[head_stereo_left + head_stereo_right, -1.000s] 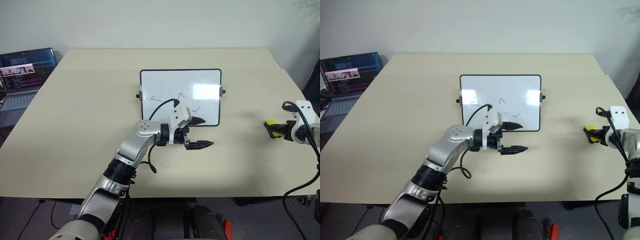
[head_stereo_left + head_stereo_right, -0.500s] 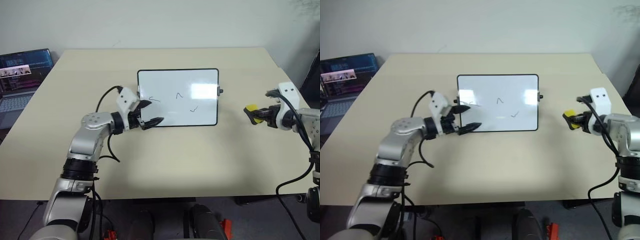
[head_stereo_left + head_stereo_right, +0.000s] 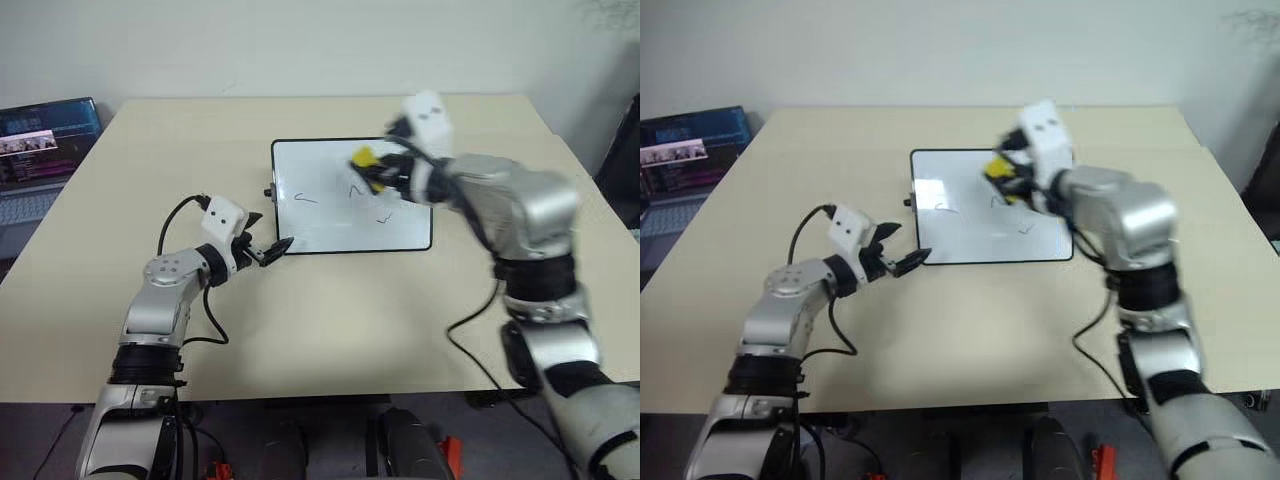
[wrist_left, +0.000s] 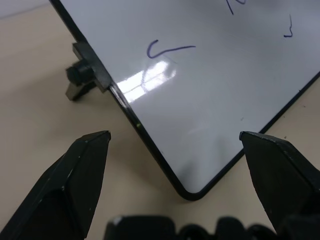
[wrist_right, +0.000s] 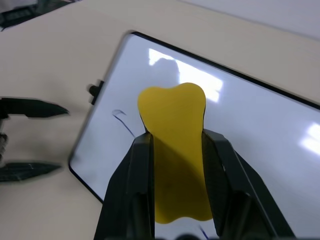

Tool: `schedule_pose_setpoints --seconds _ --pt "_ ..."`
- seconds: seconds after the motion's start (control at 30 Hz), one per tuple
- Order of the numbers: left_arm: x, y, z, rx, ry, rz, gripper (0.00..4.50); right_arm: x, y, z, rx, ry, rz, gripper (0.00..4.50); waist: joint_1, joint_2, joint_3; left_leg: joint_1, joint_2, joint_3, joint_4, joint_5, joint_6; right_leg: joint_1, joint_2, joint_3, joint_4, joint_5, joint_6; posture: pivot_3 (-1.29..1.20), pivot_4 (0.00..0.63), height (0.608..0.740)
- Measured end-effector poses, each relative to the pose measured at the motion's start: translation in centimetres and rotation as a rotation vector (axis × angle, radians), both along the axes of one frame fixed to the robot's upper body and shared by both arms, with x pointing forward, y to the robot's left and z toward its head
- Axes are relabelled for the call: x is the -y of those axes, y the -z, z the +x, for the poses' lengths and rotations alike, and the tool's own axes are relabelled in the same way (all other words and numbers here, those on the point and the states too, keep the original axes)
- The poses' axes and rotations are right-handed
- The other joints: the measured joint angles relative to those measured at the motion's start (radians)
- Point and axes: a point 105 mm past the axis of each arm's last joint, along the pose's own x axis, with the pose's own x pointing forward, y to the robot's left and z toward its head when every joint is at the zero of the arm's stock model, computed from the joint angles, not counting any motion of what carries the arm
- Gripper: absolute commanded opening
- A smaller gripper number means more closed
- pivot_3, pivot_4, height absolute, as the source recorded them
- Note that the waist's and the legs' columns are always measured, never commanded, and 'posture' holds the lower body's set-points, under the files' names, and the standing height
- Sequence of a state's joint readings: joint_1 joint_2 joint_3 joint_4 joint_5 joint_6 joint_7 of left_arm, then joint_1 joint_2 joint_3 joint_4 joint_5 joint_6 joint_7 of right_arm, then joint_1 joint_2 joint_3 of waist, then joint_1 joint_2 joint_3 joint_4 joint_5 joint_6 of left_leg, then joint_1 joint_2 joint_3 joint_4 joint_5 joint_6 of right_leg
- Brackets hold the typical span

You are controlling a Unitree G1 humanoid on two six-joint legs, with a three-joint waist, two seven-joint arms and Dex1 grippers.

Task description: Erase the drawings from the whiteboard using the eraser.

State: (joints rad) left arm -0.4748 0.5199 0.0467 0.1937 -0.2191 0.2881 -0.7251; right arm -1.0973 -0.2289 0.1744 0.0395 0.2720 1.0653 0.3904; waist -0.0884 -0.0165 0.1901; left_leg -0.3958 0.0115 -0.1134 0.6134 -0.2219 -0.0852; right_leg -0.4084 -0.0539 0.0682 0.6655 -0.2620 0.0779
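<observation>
Swinging in from the table's right edge, the eraser (image 3: pixel 365 160) now hovers over the whiteboard (image 3: pixel 330 222), clamped in the right gripper (image 5: pixel 172 150), so wiping can begin. All three drawings (image 3: pixel 352 190) remain beneath. Spread wide, the left gripper (image 3: pixel 268 250) has retreated to the board's near-left corner.

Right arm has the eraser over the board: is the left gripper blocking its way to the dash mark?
Probably not. The left gripper sits at the whiteboard corner, off the dash; the eraser has open board ahead.
</observation>
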Motion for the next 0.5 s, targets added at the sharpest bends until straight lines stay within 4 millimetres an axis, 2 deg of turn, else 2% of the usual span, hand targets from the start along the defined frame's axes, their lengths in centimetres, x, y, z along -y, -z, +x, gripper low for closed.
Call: schedule_pose_setpoints --seconds 0.03,0.1,0.23,0.33,0.5 --pt "0.0 0.1 0.0 -0.002 -0.002 -0.001 4.5 -1.4 0.1 0.0 0.028 -0.025 -0.034 0.99 0.0 0.0 0.0 0.0 0.0 0.0 0.0 0.0 0.0 0.0 0.0 0.0 0.0 0.0 0.0 0.0 0.15 0.74" --pt "-0.4 0.2 -0.1 -0.01 -0.012 -0.009 4.5 -2.7 1.0 0.4 0.056 -0.037 -0.094 0.99 0.007 -0.001 -0.001 -0.001 0.0 -0.001 0.0 0.0 0.0 0.0 0.0 -0.002 -0.001 0.0 0.0 0.0 0.15 0.74" --pt "-0.7 0.8 -0.6 -0.036 -0.014 -0.012 4.5 -3.9 2.9 1.8 0.107 -0.024 -0.209 0.99 0.005 -0.002 -0.001 -0.002 -0.001 -0.002 0.0 0.0 0.0 -0.001 -0.001 -0.002 0.0 0.0 0.0 0.0 0.15 0.74" --pt "-0.5 0.5 -0.8 -0.035 -0.005 -0.008 4.5 -4.3 3.5 2.7 0.163 -0.016 -0.284 0.99 0.002 -0.002 -0.001 -0.002 0.0 -0.002 0.0 0.0 0.0 -0.002 0.0 -0.002 0.0 0.0 0.0 0.0 0.15 0.74" --pt "0.0 0.5 -1.7 -0.057 0.026 -0.01 4.5 -5.5 5.5 3.6 0.148 -0.041 -0.341 0.99 -0.003 -0.002 -0.001 -0.002 0.0 -0.002 -0.001 0.0 0.0 -0.002 0.0 -0.002 0.001 0.0 0.0 0.0 0.15 0.74"
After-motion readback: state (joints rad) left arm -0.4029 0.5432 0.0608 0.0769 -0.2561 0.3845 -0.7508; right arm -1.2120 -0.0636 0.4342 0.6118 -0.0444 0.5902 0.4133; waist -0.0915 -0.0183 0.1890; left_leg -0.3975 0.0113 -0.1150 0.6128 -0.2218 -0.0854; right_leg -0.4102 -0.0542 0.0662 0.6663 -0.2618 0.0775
